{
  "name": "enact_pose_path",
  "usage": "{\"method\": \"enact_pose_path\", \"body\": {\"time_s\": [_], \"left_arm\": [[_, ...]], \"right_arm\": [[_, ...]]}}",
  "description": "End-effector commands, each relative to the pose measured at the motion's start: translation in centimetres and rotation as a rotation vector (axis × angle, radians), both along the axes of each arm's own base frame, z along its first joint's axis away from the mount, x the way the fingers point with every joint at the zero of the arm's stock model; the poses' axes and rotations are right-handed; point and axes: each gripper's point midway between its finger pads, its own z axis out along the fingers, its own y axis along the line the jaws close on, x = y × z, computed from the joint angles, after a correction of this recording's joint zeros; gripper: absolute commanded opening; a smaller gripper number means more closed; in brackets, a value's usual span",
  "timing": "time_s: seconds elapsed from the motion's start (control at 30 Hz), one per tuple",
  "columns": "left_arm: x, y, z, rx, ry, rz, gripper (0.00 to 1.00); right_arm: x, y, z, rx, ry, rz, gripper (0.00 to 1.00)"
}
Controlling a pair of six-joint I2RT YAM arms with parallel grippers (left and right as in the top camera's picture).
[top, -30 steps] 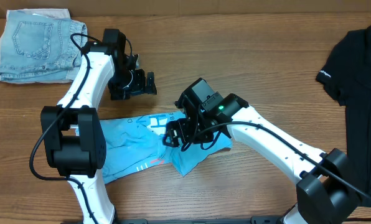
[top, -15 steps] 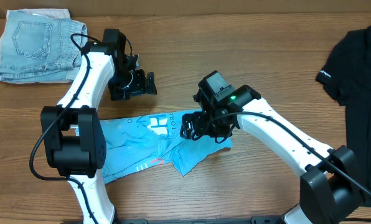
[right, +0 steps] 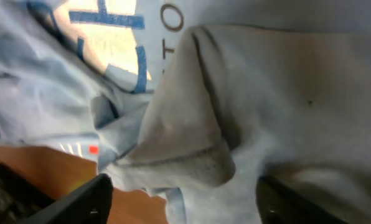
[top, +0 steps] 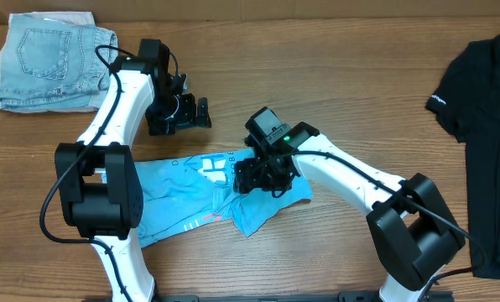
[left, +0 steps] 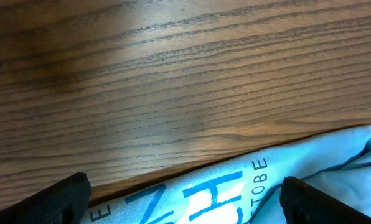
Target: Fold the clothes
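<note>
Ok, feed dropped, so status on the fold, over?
Left gripper open above the table. Right gripper open, straddling a raised fold of the blue T-shirt. Black T-shirt and denim shorts well aside; nothing in the way.

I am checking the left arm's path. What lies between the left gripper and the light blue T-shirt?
Only bare wooden table separates the left gripper from the light blue T-shirt, as the overhead view shows.

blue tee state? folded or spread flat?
Partly folded, rumpled: the blue T-shirt lies bunched and creased, not flat; right wrist view shows a hemmed corner doubled over.
</note>
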Motion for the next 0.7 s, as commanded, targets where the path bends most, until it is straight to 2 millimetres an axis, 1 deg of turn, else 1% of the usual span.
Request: {"method": "enact_pose_path", "body": {"time_s": [0.0,0.07,0.17,0.2,0.3,0.33,0.47,0.5,0.57,0.67], "left_arm": [[0.5,-0.2,1.3,0.003,-0.034,0.008,1.0],[0.5,-0.2,1.3,0.003,-0.034,0.008,1.0],[0.5,-0.2,1.3,0.003,-0.033,0.008,1.0],[0.5,-0.2,1.3,0.003,-0.033,0.008,1.0],[0.5,-0.2,1.2,0.004,-0.031,0.008,1.0],[0.5,-0.2,1.2,0.004,-0.031,0.008,1.0],[0.5,-0.2,1.2,0.004,-0.031,0.008,1.0],[0.5,-0.2,1.2,0.004,-0.031,0.007,1.0],[0.4,-0.2,1.2,0.004,-0.03,0.007,1.0],[0.5,-0.2,1.2,0.006,-0.032,0.004,1.0]], "right_arm": [[0.4,0.3,0.3,0.015,-0.005,-0.021,0.75],[0.5,0.6,0.3,0.022,-0.009,-0.034,0.71],[0.6,0.7,0.1,0.028,-0.012,-0.042,0.68],[0.5,0.7,0.0,0.026,-0.009,-0.044,0.68],[0.3,0.6,-0.3,0.019,0.002,-0.055,0.61],[0.4,0.6,-0.4,0.014,0.006,-0.064,0.61],[0.0,0.4,-1.7,-0.011,0.04,-0.068,0.61],[-0.2,0.4,-2.1,-0.019,0.049,-0.066,0.59],[-0.4,0.4,-2.6,-0.024,0.065,-0.064,0.52],[-0.2,0.6,-2.6,-0.018,0.058,-0.064,0.35]]}}
